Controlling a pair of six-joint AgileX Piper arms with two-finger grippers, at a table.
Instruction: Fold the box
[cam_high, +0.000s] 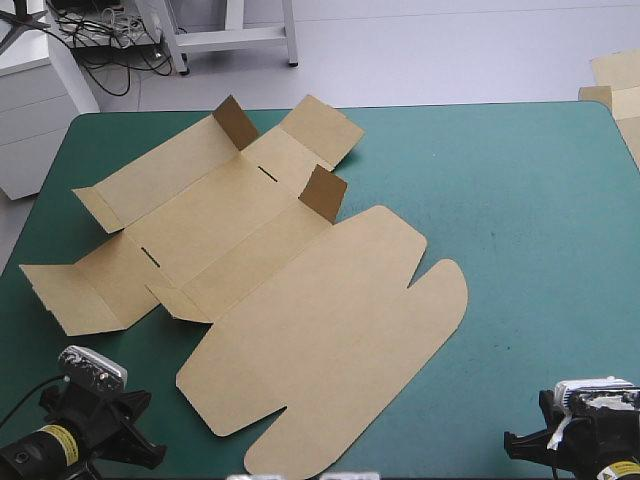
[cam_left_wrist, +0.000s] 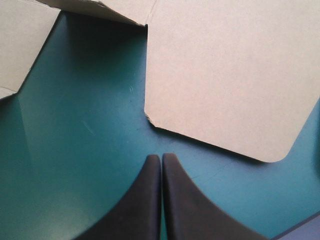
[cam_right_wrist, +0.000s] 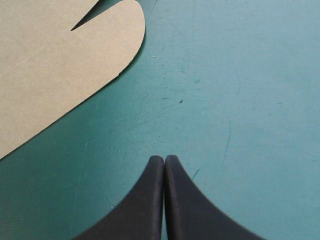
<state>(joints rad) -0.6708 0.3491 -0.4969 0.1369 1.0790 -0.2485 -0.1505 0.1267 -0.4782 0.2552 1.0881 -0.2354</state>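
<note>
The box (cam_high: 300, 290) lies opened out on the left and middle part of the counter (cam_high: 520, 220), set at a slant, its long axis running from the far left toward the near middle. Most of the brown sheet is flat on the teal-green cover. Two small flaps (cam_high: 325, 192) toward the far side stand tilted up and show a darker inner face. The large panel with rounded tabs points toward the near edge, and the narrower wall panels spread toward the left edge and the far edge.

The left end effector (cam_left_wrist: 161, 157) has its black fingers (cam_left_wrist: 142, 205) pressed together in one pointed arch, with nothing between them. It hangs over bare cover near the counter's near left corner. A rounded corner of the box (cam_left_wrist: 225, 75) lies just ahead of the tips, apart from them, and another panel of the sheet lies off to one side.

The right end effector (cam_right_wrist: 164, 159) is likewise drawn together and holds nothing. It is over bare cover at the near right. A rounded tab of the box (cam_right_wrist: 60, 65), with a narrow notch cut into it, lies ahead and to the side, well apart from the tips.

More brown board (cam_high: 615, 85) shows at the counter's far right corner.
</note>
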